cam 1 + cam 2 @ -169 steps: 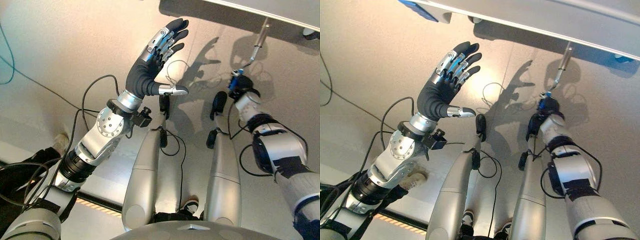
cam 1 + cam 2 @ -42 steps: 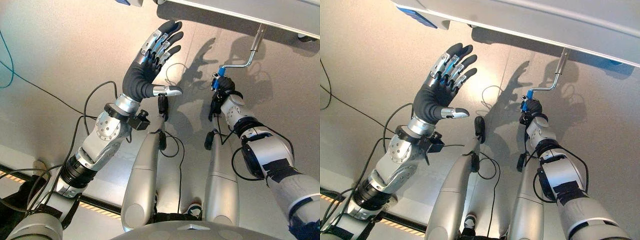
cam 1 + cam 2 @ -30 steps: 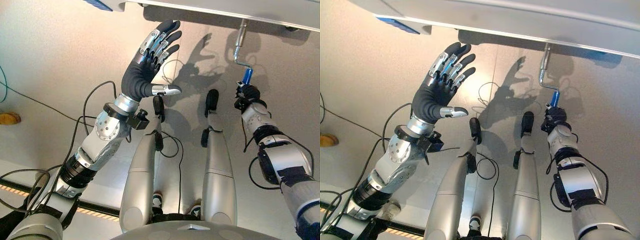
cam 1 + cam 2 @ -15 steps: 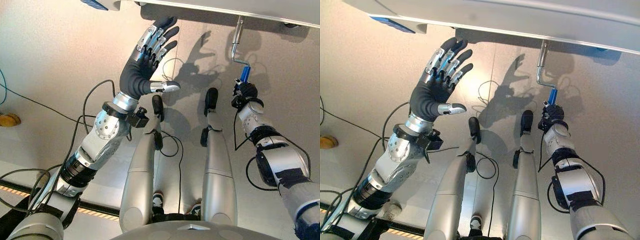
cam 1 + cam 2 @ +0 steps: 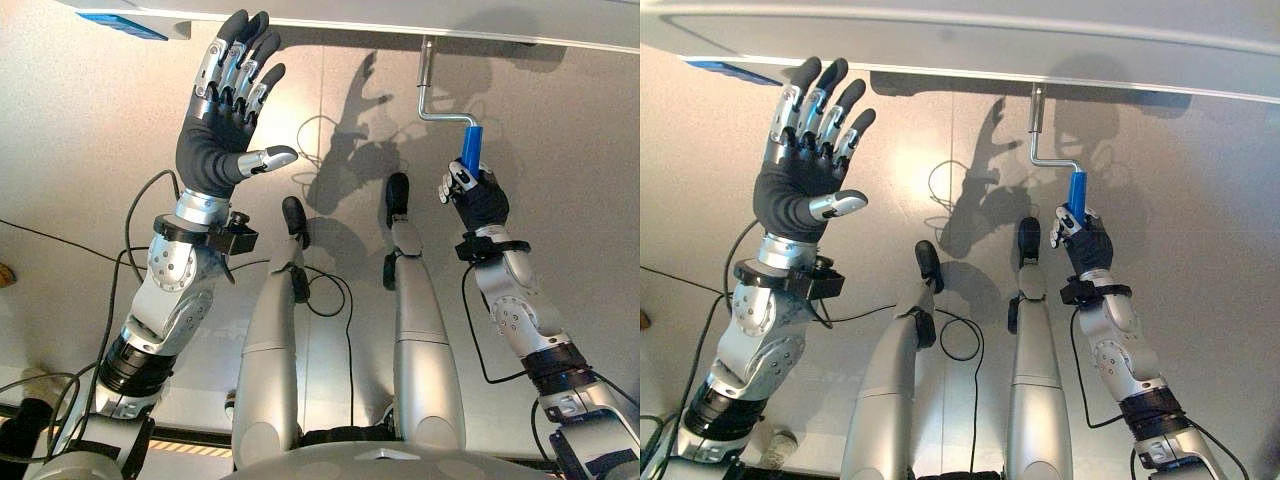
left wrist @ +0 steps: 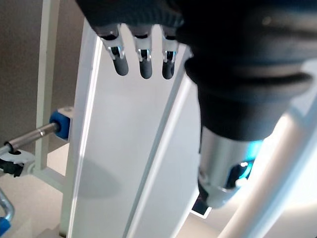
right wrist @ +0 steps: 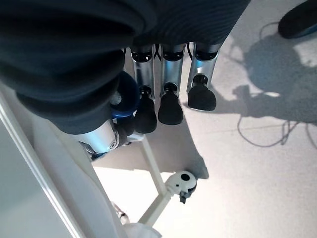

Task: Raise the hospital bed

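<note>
The hospital bed's pale edge [image 5: 400, 12] runs along the top. A metal crank [image 5: 425, 80] comes down from it, bends sideways and ends in a blue handle [image 5: 470, 150] that hangs downward. My right hand [image 5: 478, 198] grips the lower end of that handle. In the right wrist view its fingers [image 7: 168, 94] curl round the blue handle [image 7: 125, 94]. My left hand [image 5: 215, 120] is raised at the left with fingers spread and straight. Its tips are close under the bed's edge and it holds nothing. The left wrist view has the straight fingers [image 6: 141, 59] before the white bed panel [image 6: 124, 148].
A blue label [image 5: 120, 22] marks the bed's edge at the upper left. A caster wheel [image 7: 181, 183] on a white bed leg stands on the grey floor. A blue-capped metal rod [image 6: 54, 125] juts from the bed frame.
My right hand has swung the crank round: its arm bent left earlier and now bends right. The whole view has shifted. The left hand stays raised and open.
</note>
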Motion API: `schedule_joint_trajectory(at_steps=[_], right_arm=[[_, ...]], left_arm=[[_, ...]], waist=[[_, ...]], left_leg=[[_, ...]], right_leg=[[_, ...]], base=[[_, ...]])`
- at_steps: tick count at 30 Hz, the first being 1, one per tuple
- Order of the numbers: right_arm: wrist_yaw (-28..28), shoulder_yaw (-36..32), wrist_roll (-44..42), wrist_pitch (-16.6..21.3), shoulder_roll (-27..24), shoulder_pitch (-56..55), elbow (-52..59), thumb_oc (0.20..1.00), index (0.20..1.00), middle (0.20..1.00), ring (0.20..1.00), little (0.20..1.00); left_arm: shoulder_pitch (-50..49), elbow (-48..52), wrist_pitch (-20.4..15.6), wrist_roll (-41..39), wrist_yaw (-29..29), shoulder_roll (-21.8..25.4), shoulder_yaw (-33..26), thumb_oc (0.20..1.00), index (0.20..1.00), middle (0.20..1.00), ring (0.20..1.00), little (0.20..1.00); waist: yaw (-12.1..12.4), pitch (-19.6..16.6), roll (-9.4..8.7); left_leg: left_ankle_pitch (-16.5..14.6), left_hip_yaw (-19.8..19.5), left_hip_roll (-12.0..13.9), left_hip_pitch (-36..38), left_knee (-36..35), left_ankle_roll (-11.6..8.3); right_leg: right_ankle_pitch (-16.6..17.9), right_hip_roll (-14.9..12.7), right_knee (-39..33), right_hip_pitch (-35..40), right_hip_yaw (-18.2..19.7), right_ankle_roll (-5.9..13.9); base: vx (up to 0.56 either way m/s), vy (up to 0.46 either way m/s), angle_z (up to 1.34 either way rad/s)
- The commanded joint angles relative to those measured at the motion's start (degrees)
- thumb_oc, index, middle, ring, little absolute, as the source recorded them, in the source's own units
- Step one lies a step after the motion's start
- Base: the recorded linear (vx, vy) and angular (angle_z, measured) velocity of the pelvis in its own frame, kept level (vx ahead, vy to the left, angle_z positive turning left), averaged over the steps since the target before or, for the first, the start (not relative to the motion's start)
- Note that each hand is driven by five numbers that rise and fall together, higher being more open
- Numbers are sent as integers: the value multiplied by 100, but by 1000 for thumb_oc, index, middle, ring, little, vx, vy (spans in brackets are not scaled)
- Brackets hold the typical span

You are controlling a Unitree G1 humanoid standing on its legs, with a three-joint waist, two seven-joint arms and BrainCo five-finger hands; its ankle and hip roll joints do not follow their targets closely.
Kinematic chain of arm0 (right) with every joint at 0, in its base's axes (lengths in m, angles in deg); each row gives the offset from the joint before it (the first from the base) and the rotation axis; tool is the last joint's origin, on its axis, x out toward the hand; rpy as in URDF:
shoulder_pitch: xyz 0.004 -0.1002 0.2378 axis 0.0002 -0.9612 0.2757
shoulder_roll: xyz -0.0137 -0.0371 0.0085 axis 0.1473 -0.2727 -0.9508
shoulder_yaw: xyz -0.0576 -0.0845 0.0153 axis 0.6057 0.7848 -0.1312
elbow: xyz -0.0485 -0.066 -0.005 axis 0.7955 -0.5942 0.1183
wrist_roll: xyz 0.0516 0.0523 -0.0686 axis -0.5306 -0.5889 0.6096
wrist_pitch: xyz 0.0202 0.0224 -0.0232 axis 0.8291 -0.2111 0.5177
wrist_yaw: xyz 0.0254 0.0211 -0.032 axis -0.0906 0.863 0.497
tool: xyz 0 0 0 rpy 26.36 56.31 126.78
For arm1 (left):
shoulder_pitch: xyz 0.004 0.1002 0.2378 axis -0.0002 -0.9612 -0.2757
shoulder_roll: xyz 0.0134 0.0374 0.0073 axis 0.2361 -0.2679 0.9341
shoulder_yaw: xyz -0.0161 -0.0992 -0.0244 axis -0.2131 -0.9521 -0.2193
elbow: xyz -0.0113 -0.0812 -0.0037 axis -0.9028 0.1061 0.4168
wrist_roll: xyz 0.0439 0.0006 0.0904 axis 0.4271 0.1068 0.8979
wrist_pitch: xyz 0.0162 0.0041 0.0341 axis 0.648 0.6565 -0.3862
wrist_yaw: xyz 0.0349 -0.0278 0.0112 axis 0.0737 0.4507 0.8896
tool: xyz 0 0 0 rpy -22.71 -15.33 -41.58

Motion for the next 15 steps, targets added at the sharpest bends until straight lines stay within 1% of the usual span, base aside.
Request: schedule_joint_trajectory(at_steps=[1,4,5,6,9,11,13,15], right_arm=[[439,-902,-344,1018,-626,-212,1409,200,200,200,200,200],[740,-558,-644,869,-1049,49,1724,200,200,200,200,200],[905,-261,-778,754,-1223,214,1938,200,200,200,200,200],[906,-255,-780,755,-1225,220,1934,200,200,200,200,200],[1143,337,-983,565,-1521,600,2199,200,200,200,200,200],[1215,819,-1025,424,-1531,941,2268,200,200,200,200,200],[1250,1302,-1033,297,-1384,1389,2254,200,200,200,200,200],[1241,1644,-1013,255,-1165,1764,2184,200,200,200,200,200]], left_arm=[[-290,710,-200,94,-201,202,-310,1000,1000,1000,1000,1000],[-344,782,-217,60,-261,307,-304,1000,1000,1000,1000,1000],[-341,806,-214,77,-265,342,-241,1000,1000,1000,1000,1000],[-345,807,-213,78,-266,341,-246,1000,1000,1000,1000,1000],[-307,796,-226,69,-291,406,-105,1000,1000,1000,1000,1000],[-277,771,-210,73,-313,435,12,1000,1000,1000,1000,1000],[-179,727,-207,117,-280,441,108,1000,1000,1000,1000,1000],[-132,670,-220,136,-236,423,133,1000,1000,1000,1000,1000]], waist=[[-187,-162,-170],[-123,-162,-215],[-73,-162,-234],[-79,-162,-233],[-3,-162,-249],[42,-162,-232],[107,-162,-205],[159,-162,-171]], left_leg=[[-11,-314,37,283,-260,-46],[-15,-343,33,320,-243,-59],[-9,-372,29,323,-229,-63],[-9,-374,28,322,-229,-63],[4,-393,26,329,-217,-70],[14,-414,19,337,-234,-69],[18,-438,3,325,-222,-68],[23,-455,-4,308,-209,-68]], right_leg=[[-434,270,71,429,-454,82],[-425,257,44,511,-497,96],[-428,244,49,541,-522,99],[-429,243,49,542,-524,99],[-426,221,59,575,-562,103],[-425,208,43,600,-586,107],[-428,190,30,620,-602,108],[-436,177,40,617,-619,98]], base=[[18,0,4],[0,0,0],[0,0,0],[0,0,0],[4,1,1],[0,0,0],[0,0,0],[0,0,0]])
